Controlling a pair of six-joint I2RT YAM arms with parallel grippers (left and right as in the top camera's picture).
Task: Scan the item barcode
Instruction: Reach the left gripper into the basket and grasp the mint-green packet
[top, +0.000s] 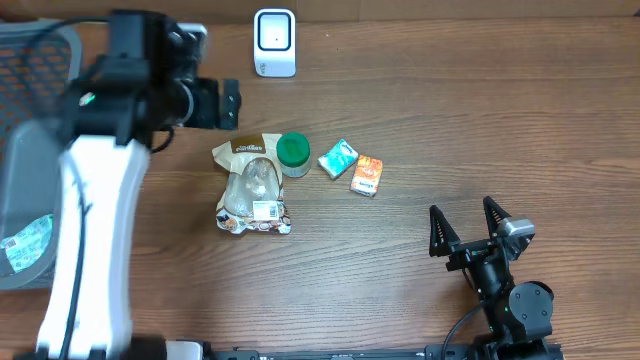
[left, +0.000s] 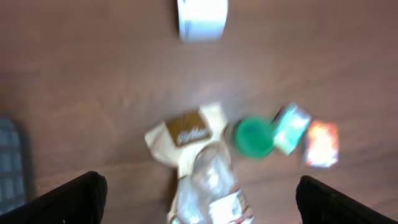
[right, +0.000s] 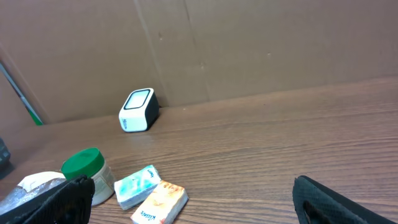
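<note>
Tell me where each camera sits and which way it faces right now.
Overhead: above the table, looking straight down; left gripper and right gripper show.
Left wrist: high on the left arm, looking down at the snack bag; its open fingers frame the bottom.
Right wrist: low over the table, facing the cardboard back wall; its fingers show at the bottom corners.
Shared: scanner, green-lidded jar.

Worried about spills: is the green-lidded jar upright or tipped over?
Upright: the green-lidded jar stands on the table, lid on top; from overhead the lid looks round.
</note>
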